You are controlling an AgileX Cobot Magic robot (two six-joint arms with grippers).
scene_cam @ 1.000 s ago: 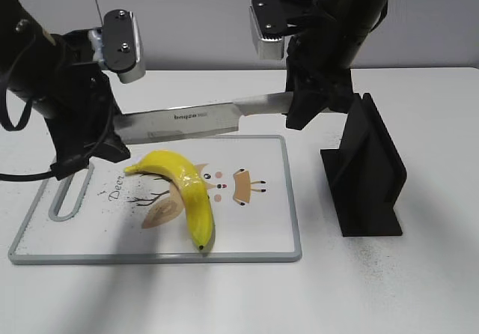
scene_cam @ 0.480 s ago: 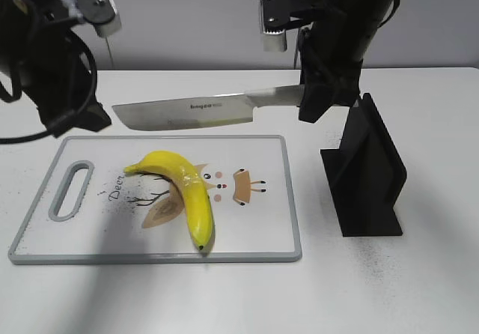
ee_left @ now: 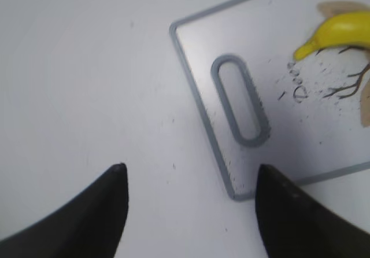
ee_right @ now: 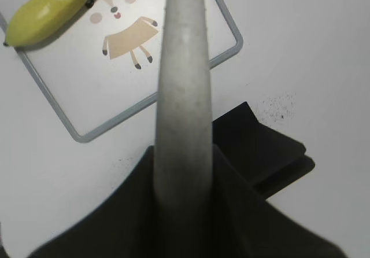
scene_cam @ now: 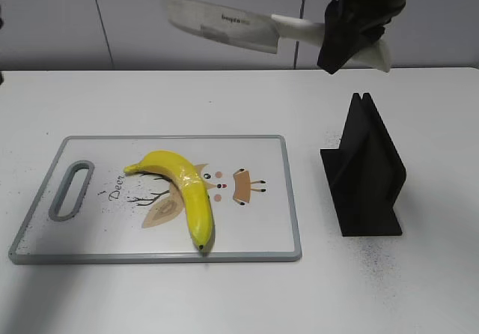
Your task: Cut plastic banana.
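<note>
At far left, seen only from the left wrist camera: left gripper (ee_left: 188, 212) hanging over bare white table (ee_left: 87, 67), its two dark fingers (ee_left: 98, 212) spread wide apart with nothing between them. Not visible in the exterior view.

Next, on the table: white cutting board (scene_cam: 254, 229) with grey rim, lying flat, with an oblong handle slot (scene_cam: 69, 190) at its left end. Printed on the board: the word "Deer", some thin branches and a small cartoon animal figure (scene_cam: 243, 186).

On the board, left of centre: yellow plastic banana (scene_cam: 185, 190), whole, curved, stem end pointing left, dark tip close to the front edge of the board. Uncut as far as visible.

Above, high over the table: knife (scene_cam: 224, 25), held in the air, broad blade pointing left and tilted a little upward, well apart from the banana. Pale handle (ee_right: 182, 90) clamped tightly between the dark fingers of the right gripper (scene_cam: 348, 31).

At right on the table: black knife stand (scene_cam: 367, 173), upright, beside the right edge of the board, not touching it. Some dark specks on the table around it.
</note>
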